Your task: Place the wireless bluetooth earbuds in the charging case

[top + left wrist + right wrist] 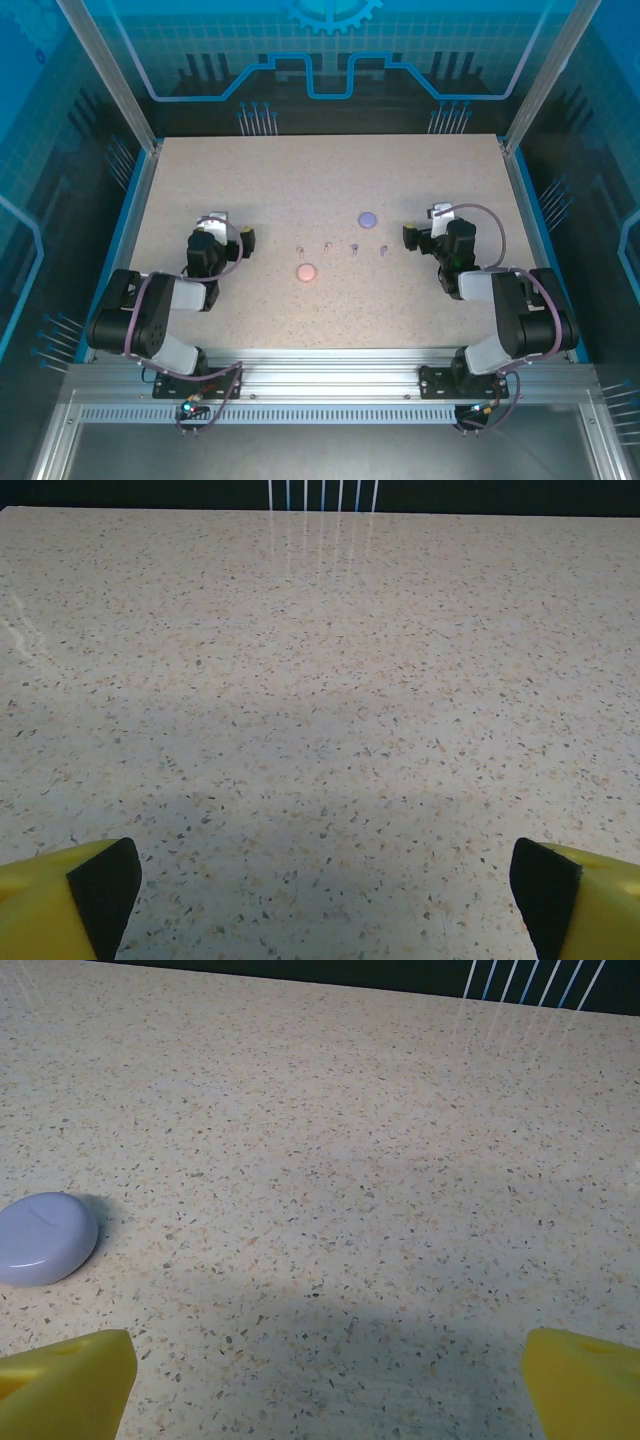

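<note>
Two pinkish earbuds [300, 249] and two purplish-grey earbuds [353, 249] sit in one row at the middle of the speckled bench [330, 170], pinkish pair to the left. A pink charging case [307, 271] lies just on the near side of the row. A lilac charging case [368, 217], closed, lies beyond it. The left end effector [320, 900] and the right end effector [330, 1380] flank the row, well apart from it, each spread wide and holding nothing.
</note>
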Tool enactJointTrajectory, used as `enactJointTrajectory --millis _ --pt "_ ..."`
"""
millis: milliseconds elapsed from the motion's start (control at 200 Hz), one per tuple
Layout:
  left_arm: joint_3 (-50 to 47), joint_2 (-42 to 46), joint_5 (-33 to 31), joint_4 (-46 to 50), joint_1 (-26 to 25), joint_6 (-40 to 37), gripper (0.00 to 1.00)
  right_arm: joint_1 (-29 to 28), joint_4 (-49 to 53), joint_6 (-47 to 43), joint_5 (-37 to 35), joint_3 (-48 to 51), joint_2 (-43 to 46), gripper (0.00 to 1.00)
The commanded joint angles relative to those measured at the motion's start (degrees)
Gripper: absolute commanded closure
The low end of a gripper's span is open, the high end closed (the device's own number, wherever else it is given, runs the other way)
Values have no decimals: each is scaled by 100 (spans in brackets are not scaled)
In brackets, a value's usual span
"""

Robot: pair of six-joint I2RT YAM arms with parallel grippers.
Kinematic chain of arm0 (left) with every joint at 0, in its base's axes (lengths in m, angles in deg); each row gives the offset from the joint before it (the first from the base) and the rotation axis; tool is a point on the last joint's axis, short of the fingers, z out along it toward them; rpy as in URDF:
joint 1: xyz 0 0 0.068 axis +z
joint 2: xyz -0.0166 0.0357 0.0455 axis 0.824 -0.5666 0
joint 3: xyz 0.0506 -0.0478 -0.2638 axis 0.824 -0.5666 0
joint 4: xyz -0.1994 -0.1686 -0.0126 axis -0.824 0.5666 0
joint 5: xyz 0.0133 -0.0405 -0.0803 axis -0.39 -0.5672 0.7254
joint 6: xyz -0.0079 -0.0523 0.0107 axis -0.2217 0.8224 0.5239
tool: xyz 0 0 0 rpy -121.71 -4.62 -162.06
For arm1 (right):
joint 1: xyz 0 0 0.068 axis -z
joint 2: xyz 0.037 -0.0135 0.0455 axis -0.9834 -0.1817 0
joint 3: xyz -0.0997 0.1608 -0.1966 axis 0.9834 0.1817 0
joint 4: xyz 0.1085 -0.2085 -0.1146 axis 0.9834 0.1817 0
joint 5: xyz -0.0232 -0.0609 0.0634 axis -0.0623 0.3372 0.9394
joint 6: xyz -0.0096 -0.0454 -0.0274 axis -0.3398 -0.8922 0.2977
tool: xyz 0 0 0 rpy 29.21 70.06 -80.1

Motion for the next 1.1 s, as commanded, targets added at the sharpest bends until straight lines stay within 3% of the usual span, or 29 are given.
enactJointTrajectory --millis 0,595,820,915,1091 --pt "65 -1 -108 -197 -2 -67 1 98 25 -62 116 -96 -5 0" --pt "169 128 46 99 -2 -127 1 86 19 -30 47 -97 32 0" --pt "794 865 -418 1781 24 90 1 59 1806 389 -931 -725 999 0" --pt "872 1164 -396 2044 30 94 1 95 3052 1145 -1551 -1347 1199 0" --pt "1198 1870 -329 2888 24 417 1 280 5702 3036 -1812 -2600 1095 0"
